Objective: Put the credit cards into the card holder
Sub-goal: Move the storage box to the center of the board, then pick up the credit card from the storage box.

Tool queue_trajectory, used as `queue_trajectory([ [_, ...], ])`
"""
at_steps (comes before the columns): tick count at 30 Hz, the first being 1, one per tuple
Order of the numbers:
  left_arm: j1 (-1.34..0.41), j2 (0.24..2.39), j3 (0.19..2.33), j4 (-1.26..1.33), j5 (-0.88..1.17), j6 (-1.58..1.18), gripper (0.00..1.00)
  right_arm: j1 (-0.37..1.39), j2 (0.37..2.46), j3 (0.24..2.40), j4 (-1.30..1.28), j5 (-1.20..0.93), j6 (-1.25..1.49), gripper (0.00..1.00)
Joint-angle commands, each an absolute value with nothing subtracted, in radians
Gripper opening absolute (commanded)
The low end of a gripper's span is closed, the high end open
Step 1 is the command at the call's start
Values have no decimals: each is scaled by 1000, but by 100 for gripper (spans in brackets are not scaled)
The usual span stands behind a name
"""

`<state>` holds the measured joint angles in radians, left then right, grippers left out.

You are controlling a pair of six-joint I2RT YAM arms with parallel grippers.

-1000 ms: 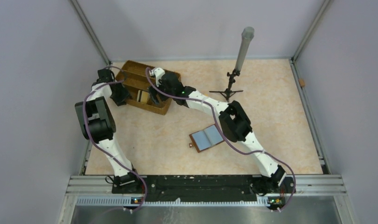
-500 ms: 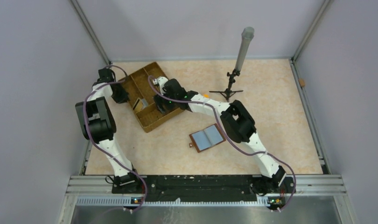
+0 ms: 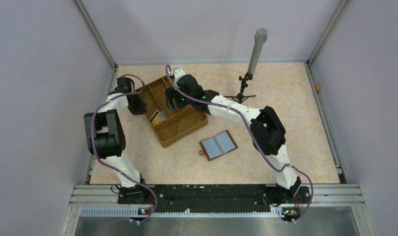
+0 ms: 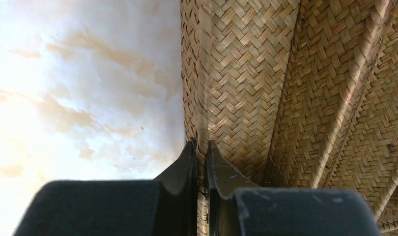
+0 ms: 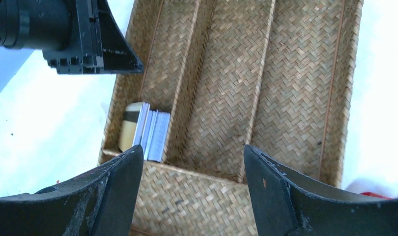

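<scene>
- The credit cards (image 5: 147,132) stand on edge as a small pack, a yellowish one with a dark stripe outermost and pale blue-grey ones beside it; none is in the card holder yet
- They sit at the near end of the outer long compartment of the wicker tray (image 5: 202,196), on the left arm's side, propped between the outer wall and the first divider; standing that way, their top edges are free, which I judge easier to pinch than a card lying flat
- The left gripper (image 4: 201,150) is closed down tight on the tray's outer wall, with the woven rim between its fingers; it is dragging and turning the light tray across the table
- The right gripper (image 5: 192,152) hangs above the tray with its jaws spread wide and nothing in them; the cards lie off to one side of the gap, beneath its left finger, not between the fingers, so I take it to be lining up for a pick and not yet committed
- The card holder (image 3: 218,145) lies opened flat on the table (image 3: 295,128), inside face up and well apart from the tray, so its slots are presumably ready to take a card
- A small tripod (image 3: 242,94) with a grey upright tube stands beyond the right arm, clear of all this
</scene>
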<state>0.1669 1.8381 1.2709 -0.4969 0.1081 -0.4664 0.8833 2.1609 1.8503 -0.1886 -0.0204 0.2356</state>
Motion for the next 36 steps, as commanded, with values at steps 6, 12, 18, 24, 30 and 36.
queue_trajectory([
  [6, 118, 1718, 1129, -385, 194, -660, 0, 953, 2171, 1876, -221, 31, 303, 74],
  [12, 112, 1729, 1127, -373, 203, -672, 0, 976, 2247, 1941, -245, 31, 300, 74],
  [18, 112, 1735, 1132, -367, 219, -676, 0, 988, 2342, 2023, -295, 86, 274, 73],
  [24, 112, 1745, 1140, -370, 222, -669, 0, 988, 2371, 2096, -357, 192, 243, 70],
  [30, 112, 1747, 1141, -370, 219, -667, 0, 988, 2327, 2091, -362, 227, 223, 70],
  [36, 112, 1750, 1142, -370, 220, -664, 0, 990, 2318, 2092, -365, 223, 215, 64],
])
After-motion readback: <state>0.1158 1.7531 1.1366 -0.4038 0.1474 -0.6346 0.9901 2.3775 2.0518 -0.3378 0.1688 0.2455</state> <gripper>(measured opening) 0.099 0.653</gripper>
